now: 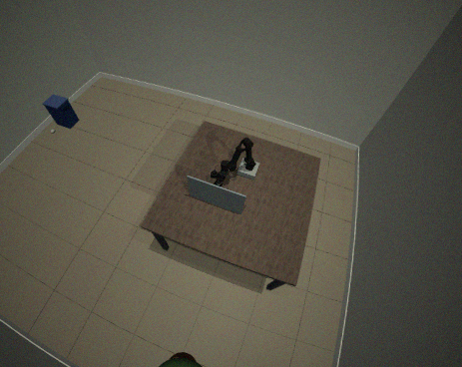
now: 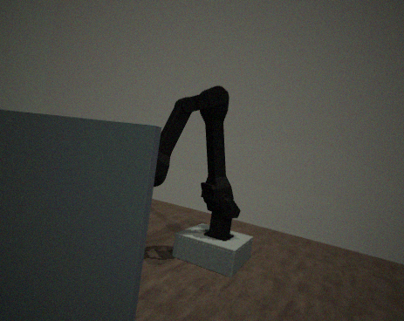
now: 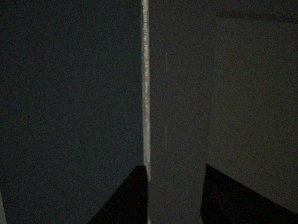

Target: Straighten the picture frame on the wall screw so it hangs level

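The picture frame shows only in the wrist view, as a dark grey bar [image 3: 180,95] with a thin bright line along its left edge. A blue-grey wall panel [image 3: 70,100] [image 1: 216,195] [image 2: 66,209] lies beyond that line. My gripper [image 3: 170,173] is shut on the frame's bar, one dark finger at each side of it. In the top view the gripper is at the robot's side of the panel, near its top edge. The frame's far parts, the screw and the notched strip are hidden, and I cannot tell whether the frame is level.
The panel stands upright on the brown table [image 1: 265,234] [image 2: 319,283]. The arm [image 1: 247,150] [image 2: 215,153] rises from a pale base block [image 1: 248,173] [image 2: 206,253] behind it. A blue box [image 1: 61,111] and a small white ball [image 1: 53,131] are at the far left. Something green [image 1: 182,362] shows at the bottom edge.
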`<control>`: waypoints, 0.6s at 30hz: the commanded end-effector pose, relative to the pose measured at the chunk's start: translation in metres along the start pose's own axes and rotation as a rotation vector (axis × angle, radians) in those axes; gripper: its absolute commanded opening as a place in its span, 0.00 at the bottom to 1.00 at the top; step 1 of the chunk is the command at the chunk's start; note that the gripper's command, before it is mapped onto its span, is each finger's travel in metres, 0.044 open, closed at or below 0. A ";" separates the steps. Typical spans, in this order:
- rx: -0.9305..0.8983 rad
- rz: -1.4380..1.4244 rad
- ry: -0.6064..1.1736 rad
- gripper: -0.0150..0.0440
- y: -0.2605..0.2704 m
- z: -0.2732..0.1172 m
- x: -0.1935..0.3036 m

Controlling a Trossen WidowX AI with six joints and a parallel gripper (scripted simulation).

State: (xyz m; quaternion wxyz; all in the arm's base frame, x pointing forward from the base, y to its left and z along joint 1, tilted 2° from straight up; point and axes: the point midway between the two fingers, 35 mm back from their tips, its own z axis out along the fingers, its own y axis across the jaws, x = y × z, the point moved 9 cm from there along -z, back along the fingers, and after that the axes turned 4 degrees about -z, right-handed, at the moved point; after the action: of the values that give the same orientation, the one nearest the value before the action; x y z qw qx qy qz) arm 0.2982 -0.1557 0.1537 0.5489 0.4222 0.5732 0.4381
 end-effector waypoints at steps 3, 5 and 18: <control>0.002 0.006 -0.004 0.25 0.000 0.000 0.000; 0.002 0.007 -0.004 0.25 0.000 0.000 0.000; 0.002 0.007 -0.004 0.25 0.004 0.000 0.000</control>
State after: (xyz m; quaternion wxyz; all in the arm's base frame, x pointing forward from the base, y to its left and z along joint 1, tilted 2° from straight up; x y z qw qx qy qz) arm 0.2982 -0.1551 0.1550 0.5481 0.4245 0.5730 0.4371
